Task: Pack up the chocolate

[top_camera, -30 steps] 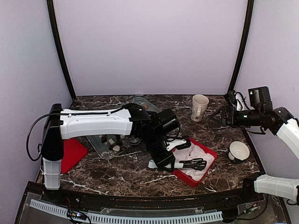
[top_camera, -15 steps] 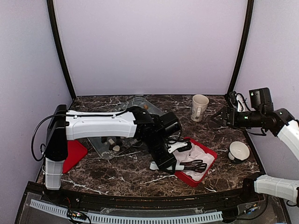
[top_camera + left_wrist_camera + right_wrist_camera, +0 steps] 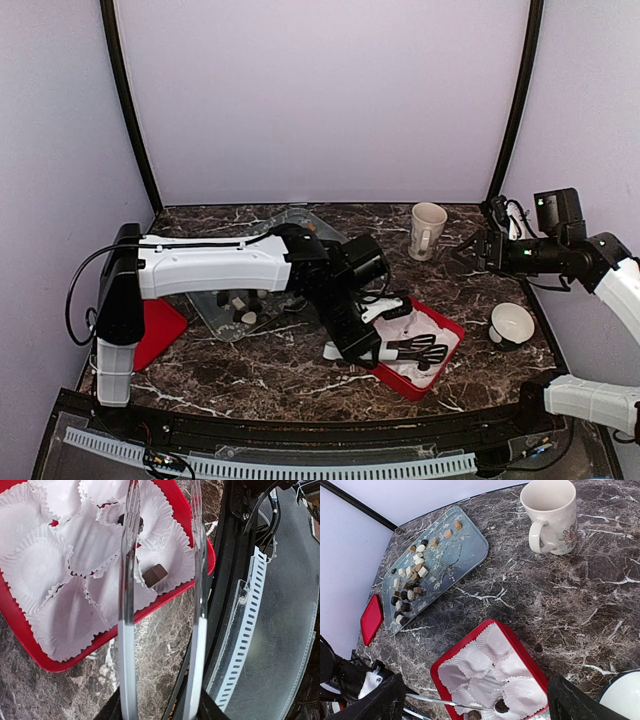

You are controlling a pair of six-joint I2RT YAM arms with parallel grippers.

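A red box lined with white paper cups lies right of centre. Two of its cups hold chocolate: a dark round piece and a brown square piece. Both also show in the right wrist view, dark and brown. My left gripper hangs over the box's near corner. Its long thin fingers stand apart with nothing between them. Many loose chocolates lie on a glass tray at the left. My right gripper is open and empty, high beside the mug.
A cream mug stands at the back right, also in the right wrist view. A white bowl sits at the right edge. A red lid lies at the left. The table's front rail is just in front of the box.
My left gripper has edged slightly farther over the red box. The right arm has barely moved.
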